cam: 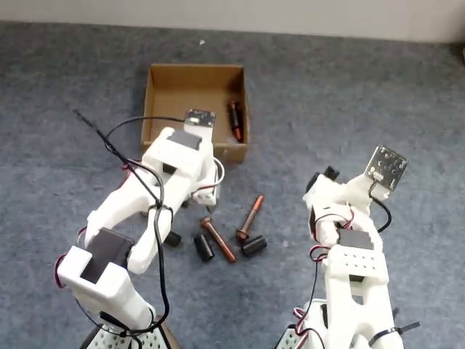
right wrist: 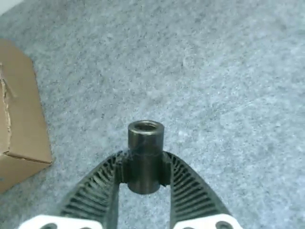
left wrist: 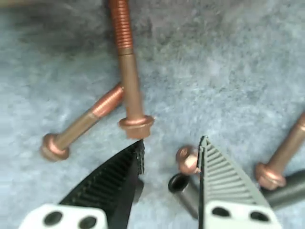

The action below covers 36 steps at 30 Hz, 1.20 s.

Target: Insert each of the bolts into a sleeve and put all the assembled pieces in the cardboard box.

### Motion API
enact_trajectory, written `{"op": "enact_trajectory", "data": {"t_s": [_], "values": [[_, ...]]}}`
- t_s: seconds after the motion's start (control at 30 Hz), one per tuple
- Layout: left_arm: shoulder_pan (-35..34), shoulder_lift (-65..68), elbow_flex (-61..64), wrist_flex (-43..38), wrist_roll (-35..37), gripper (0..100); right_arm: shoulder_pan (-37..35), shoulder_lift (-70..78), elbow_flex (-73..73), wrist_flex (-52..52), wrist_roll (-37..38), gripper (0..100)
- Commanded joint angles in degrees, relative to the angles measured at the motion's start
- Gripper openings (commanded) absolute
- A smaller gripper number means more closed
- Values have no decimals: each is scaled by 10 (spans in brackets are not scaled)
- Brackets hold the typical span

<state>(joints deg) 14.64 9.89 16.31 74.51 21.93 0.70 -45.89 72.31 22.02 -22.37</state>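
So at this point the left gripper hung low over the loose parts scattered on the grey counter, just in front of the cardboard box. Its fingers were partly open with nothing in them. Between them you could see a copper bolt head sitting right beside the open mouth of a dark sleeve, both lying on the counter.

Just past the fingertips lay a long bolt with its flanged head pointing back at the gripper. A second bolt came in at an angle, its threaded end running right up to the long one's shank. A third bolt and another sleeve lay a bit farther off, close together.

The right gripper had its fingers clamped on a black sleeve, the threaded opening facing away from the wrist. It held the sleeve up off the counter, well apart from the box and from the parts pile.

Inside the box there was one assembled piece, lying along the right-hand wall.
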Motion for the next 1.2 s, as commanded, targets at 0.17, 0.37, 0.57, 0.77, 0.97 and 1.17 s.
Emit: {"op": "enact_trajectory", "data": {"t_s": [0.17, 0.37, 0.57, 0.77, 0.97, 1.17], "values": [[73, -110, 34, 67, -5, 205, 5, -19, -2, -14, -3, 5], [109, -207, 169, -35, 0, 207, 4, -19, -2, -14, -3, 5], [137, -179, 215, -118, 1, 207, 4, -19, -2, -14, -3, 5], [162, -94, 208, -169, 3, 204, 4, -19, -2, -14, -2, 5], [142, -38, 147, -116, 33, 204, 4, -19, -2, -14, -2, 5], [120, -32, 143, -104, 33, 204, 4, -20, -2, -14, -2, 5]]}}
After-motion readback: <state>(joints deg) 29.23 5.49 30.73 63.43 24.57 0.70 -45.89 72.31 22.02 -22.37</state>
